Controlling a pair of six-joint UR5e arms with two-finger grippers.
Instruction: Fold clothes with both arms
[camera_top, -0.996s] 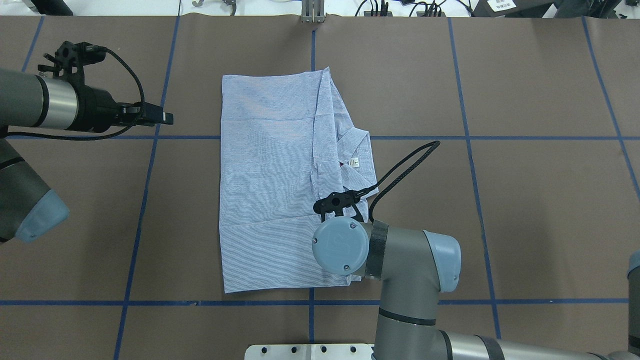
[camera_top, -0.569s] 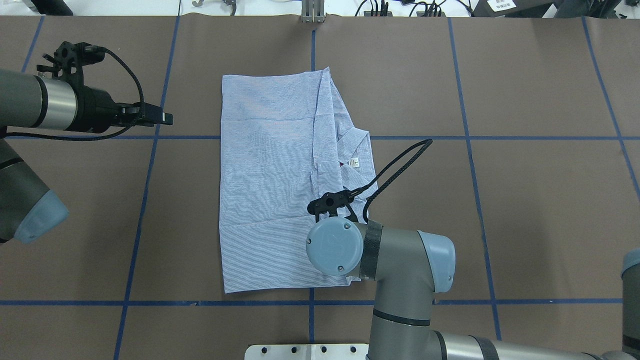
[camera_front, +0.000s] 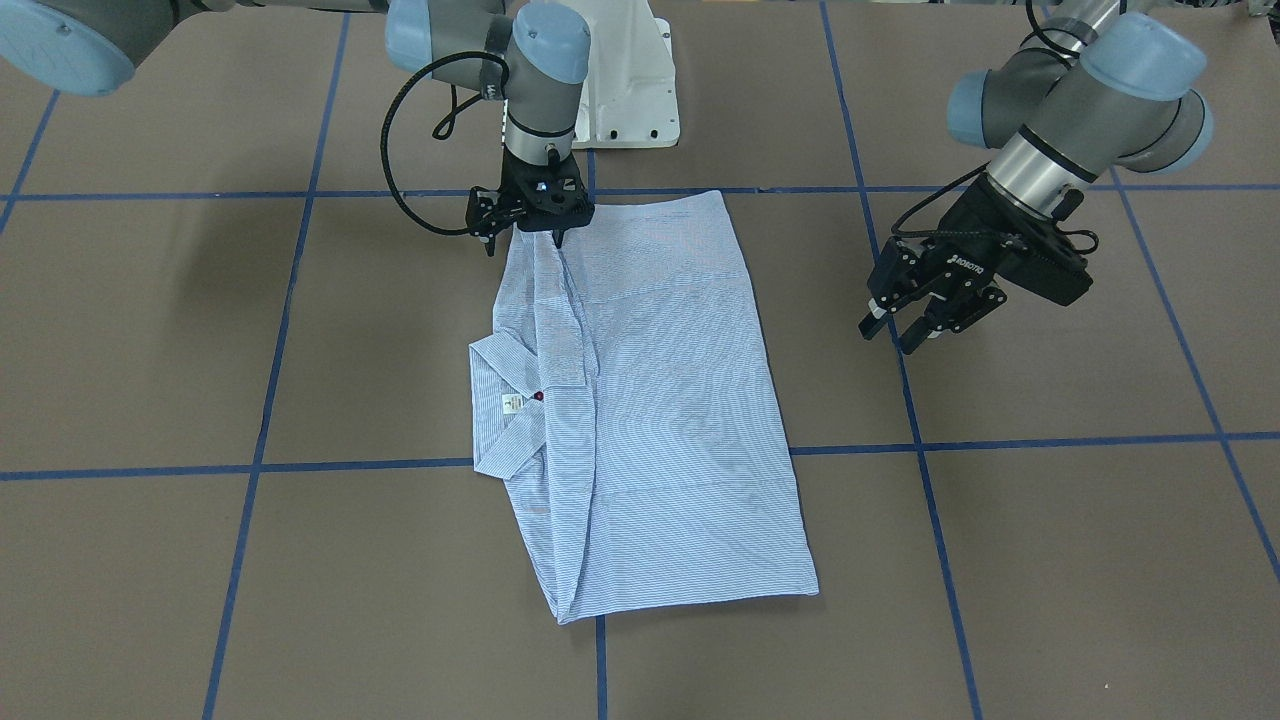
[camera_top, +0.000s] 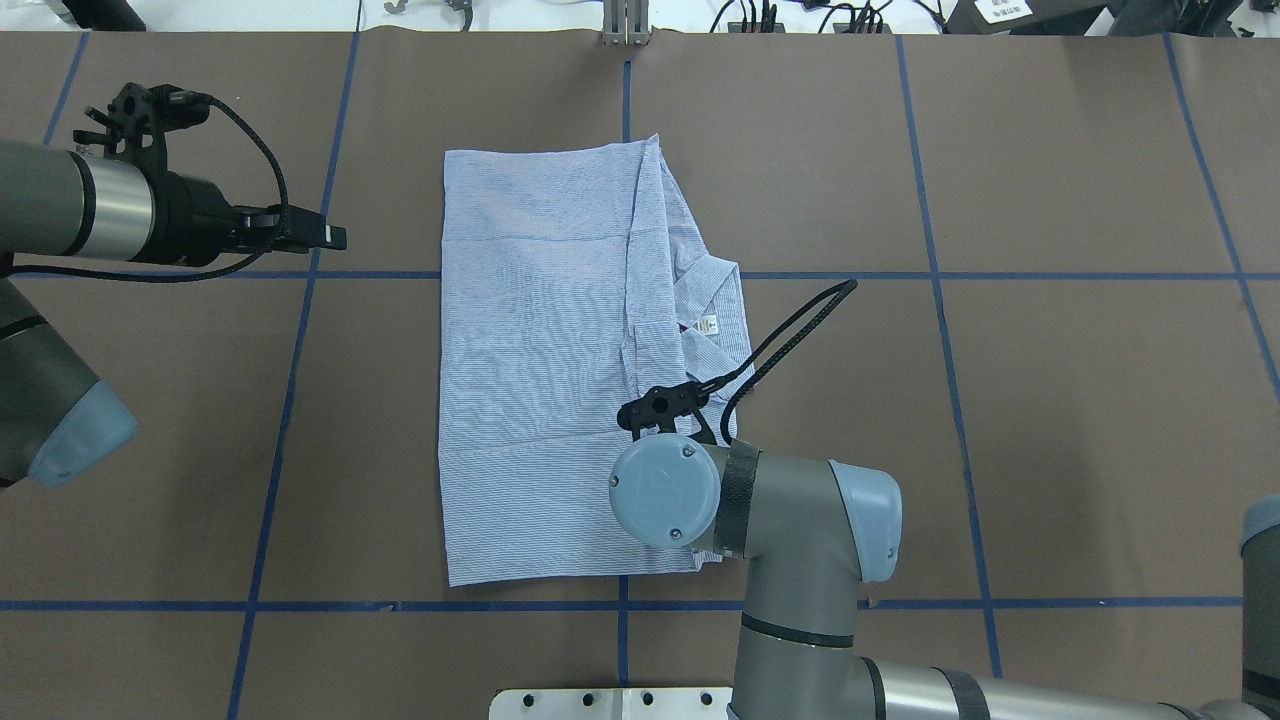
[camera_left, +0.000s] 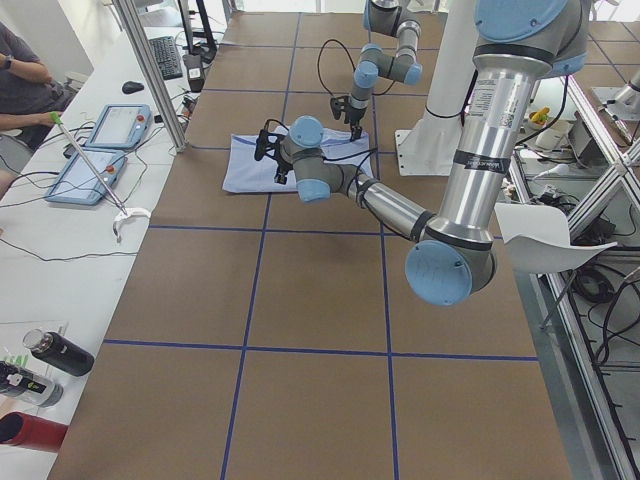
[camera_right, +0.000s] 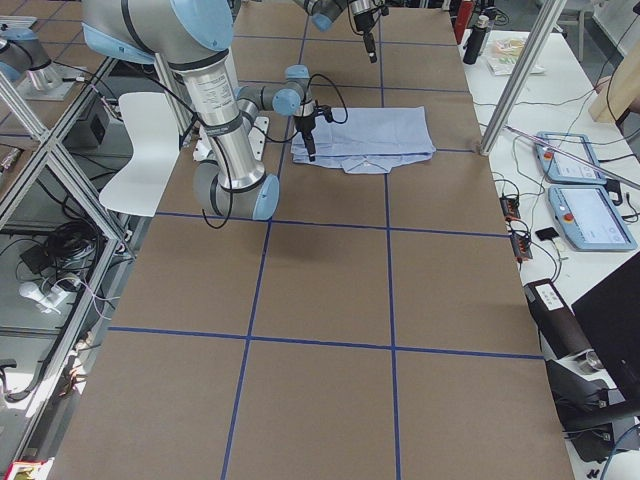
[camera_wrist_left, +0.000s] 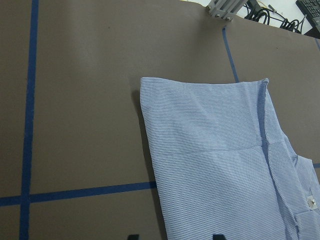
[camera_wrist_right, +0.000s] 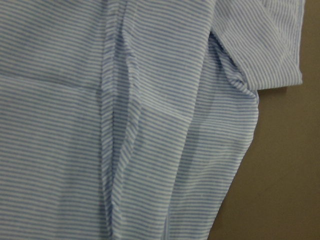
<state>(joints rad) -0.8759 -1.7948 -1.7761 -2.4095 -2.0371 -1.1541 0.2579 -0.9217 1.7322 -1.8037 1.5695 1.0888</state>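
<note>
The light blue-and-white striped shirt (camera_top: 540, 350) lies folded into a long rectangle at mid-table, its collar and white label (camera_top: 709, 323) showing along the right edge. My right gripper (camera_front: 555, 238) points straight down onto the shirt's (camera_front: 660, 400) corner nearest the robot base. Its fingers are wide apart. The right wrist view shows striped cloth (camera_wrist_right: 150, 125) up close and some bare table, no fingers. From overhead the right wrist hides that gripper. My left gripper (camera_front: 912, 335) hovers open and empty beside the shirt, well clear of its long edge (camera_top: 335, 237). The left wrist view looks onto the shirt's (camera_wrist_left: 220, 150) far corner.
Blue tape lines (camera_top: 300, 330) grid the brown table. The white pedestal base (camera_front: 625, 90) stands on the near side of the shirt. A metal bracket (camera_top: 625, 30) sits at the far table edge. A person (camera_left: 20, 80), tablets (camera_left: 100, 125) and bottles (camera_left: 55, 355) are at a side table.
My right arm has shifted slightly to the left over the shirt's near corner. The left arm and the shirt have stayed where they were.
</note>
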